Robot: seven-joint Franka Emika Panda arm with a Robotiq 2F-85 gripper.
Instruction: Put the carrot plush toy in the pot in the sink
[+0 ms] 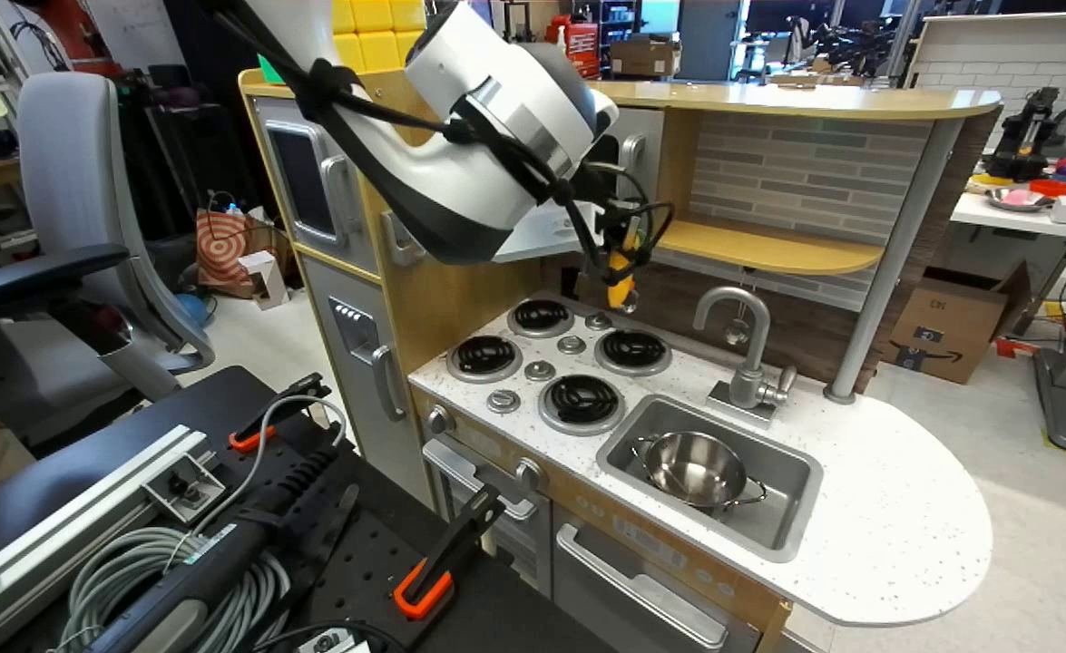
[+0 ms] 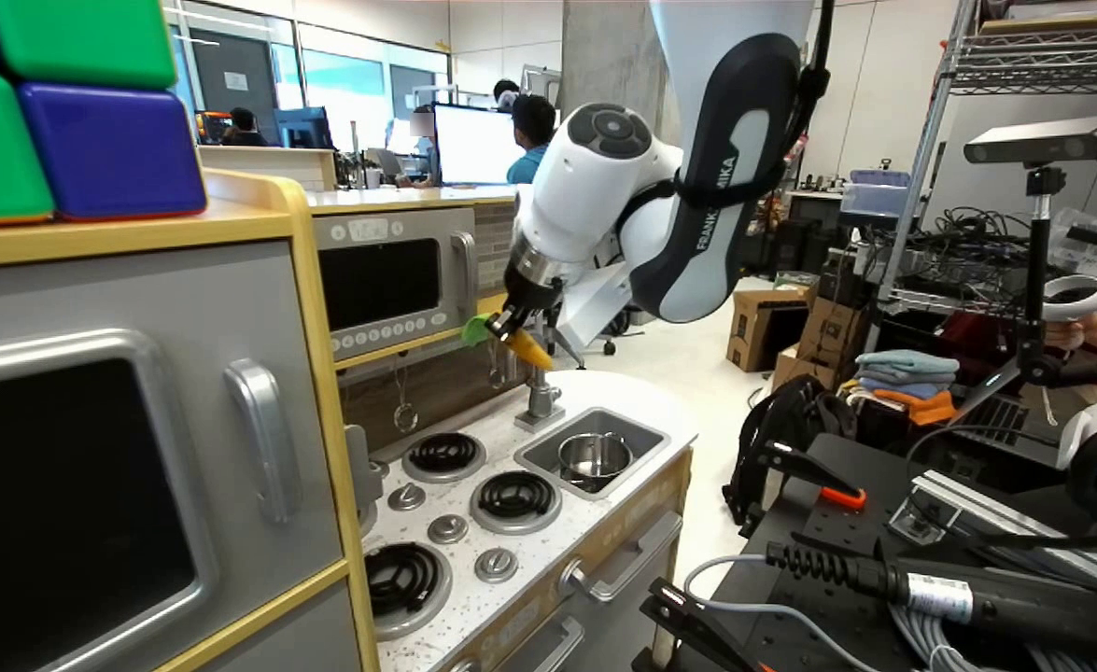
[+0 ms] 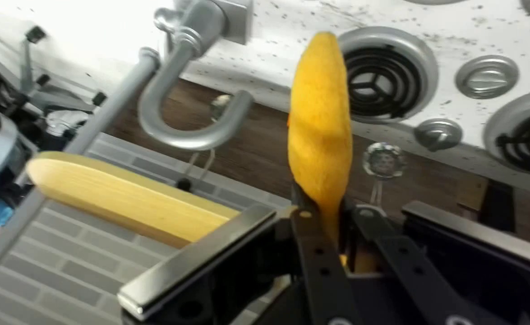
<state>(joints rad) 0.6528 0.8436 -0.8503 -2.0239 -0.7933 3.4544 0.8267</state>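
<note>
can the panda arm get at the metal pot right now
Probably yes: the metal pot sits in the sink, open from above, though the carrot plush toy in the fingers may need to clear the faucet.

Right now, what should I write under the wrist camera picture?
Toy carrot gripped in the tool, with faucet and burners in view.

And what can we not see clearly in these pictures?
Carrot plush toy: wrist view, green end hidden by the gripper.
Sink: both exterior views, floor partly hidden by the pot.
Arm: both exterior views, upper part cut by top edge.
White label: in an exterior view, print too small to read.
</note>
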